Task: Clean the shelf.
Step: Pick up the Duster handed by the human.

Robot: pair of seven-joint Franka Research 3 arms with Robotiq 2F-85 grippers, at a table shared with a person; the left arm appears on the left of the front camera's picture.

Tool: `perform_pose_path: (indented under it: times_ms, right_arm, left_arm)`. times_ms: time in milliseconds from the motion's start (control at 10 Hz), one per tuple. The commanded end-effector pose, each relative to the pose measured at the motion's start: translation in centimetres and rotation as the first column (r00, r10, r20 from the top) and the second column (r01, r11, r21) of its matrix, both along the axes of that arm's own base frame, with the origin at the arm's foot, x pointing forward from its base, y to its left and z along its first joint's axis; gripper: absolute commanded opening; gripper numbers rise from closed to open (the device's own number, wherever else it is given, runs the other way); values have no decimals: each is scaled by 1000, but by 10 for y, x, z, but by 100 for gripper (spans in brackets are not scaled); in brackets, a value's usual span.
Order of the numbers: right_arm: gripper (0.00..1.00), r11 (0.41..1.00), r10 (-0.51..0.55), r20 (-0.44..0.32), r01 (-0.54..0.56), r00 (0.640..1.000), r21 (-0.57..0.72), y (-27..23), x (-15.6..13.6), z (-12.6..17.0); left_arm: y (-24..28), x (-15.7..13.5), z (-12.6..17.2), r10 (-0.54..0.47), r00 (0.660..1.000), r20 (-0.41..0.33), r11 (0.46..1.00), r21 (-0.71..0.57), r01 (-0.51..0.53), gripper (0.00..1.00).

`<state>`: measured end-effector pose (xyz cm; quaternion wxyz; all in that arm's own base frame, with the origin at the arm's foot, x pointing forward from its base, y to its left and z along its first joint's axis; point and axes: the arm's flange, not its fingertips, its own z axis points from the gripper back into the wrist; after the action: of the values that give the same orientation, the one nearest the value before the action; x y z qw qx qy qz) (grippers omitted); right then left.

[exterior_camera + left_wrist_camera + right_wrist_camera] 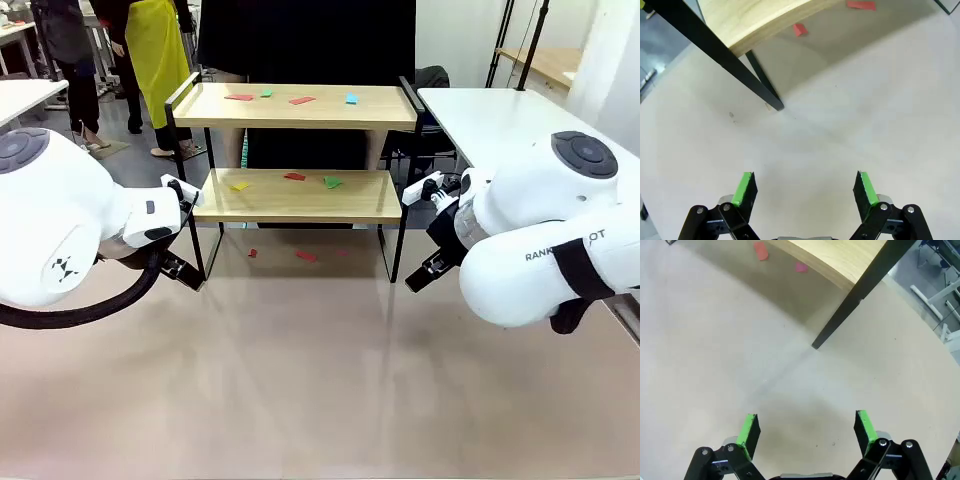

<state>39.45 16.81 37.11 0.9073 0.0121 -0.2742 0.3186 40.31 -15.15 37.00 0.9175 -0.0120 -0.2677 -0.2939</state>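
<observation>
Front view: a shelf (pixel 300 214) is set at the far middle of the bench (pixel 320 380), between the left arm (pixel 70 230) and the right arm (pixel 540 250), with a person standing just behind it. Both arms' jaws are spread wide and empty, low over the bench near the shelf's front legs. Trouble is judged likeliest from that closeness: a thin black leg (pixel 715 52) could be struck during a reach, and so light a rack could be shoved or tipped toward the person. Flat scraps could also be pushed off rather than pinched, and a wrist could be caught under the upper board. The shelf is seen as two pale wooden boards in a slim black frame, with coloured scraps (pixel 302 100) strewn on the upper board, further scraps (pixel 331 182) on the lower, and red scraps (pixel 306 256) on the bench beneath.
</observation>
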Motion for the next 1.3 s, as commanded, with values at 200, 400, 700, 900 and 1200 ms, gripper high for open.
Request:
perform_pose_path:
  times_ms: [200, 400, 700, 900, 1200]
  right_arm:
    - [100, 1000, 0, 0, 0, 1000, 0, 0, 0, 0]
    - [100, 1000, 0, 0, 0, 1000, 0, 0, 0, 0]
    - [100, 1000, 0, 0, 0, 1000, 0, 0, 0, 0]
    - [100, 999, 28, 15, -29, 999, 26, -1, 10, 23]
    - [100, 993, 52, 16, -53, 999, 102, -45, 30, 89]
  left_arm:
    - [0, 0, 0, 0, 1000, 0, 1000, 0, 0, 100]
    - [0, 0, 0, 0, 1000, 0, 1000, 0, 0, 100]
    - [0, 0, 0, 0, 1000, 0, 1000, 0, 0, 100]
    - [-4, -1, 22, -24, 999, 35, 999, -45, 25, 100]
    - [34, 15, 97, -141, 989, -41, 979, -157, 133, 100]
